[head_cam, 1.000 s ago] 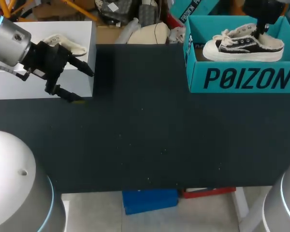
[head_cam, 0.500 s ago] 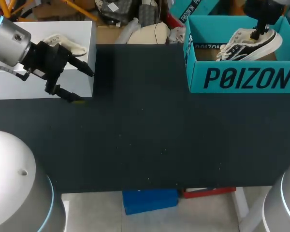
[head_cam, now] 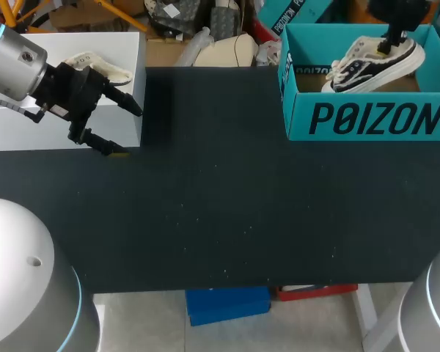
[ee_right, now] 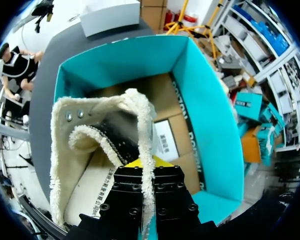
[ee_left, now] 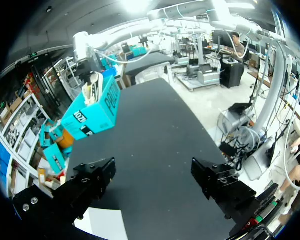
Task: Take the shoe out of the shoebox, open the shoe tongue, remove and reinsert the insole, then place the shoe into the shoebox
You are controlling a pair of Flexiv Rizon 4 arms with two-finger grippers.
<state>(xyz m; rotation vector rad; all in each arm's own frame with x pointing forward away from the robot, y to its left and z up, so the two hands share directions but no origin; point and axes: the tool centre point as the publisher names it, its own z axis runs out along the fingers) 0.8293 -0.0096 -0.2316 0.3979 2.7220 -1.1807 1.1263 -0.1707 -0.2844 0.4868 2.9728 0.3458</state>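
Right tool (head_cam: 391, 45) (ee_right: 142, 167) clamped on the fleecy collar of the black-and-white canvas shoe (head_cam: 374, 64) (ee_right: 90, 145). The shoe is tilted, toe end lower than heel, inside the open teal cardboard shoebox (head_cam: 367, 117) (ee_right: 210, 125) at the far right of the dark table (head_cam: 227, 198). Left tool (head_cam: 121, 128) (ee_left: 155, 175) spread wide, holding nothing, by the white rectangular box (head_cam: 117, 44) at far left; a cream-coloured piece (head_cam: 114, 71) lies on that box.
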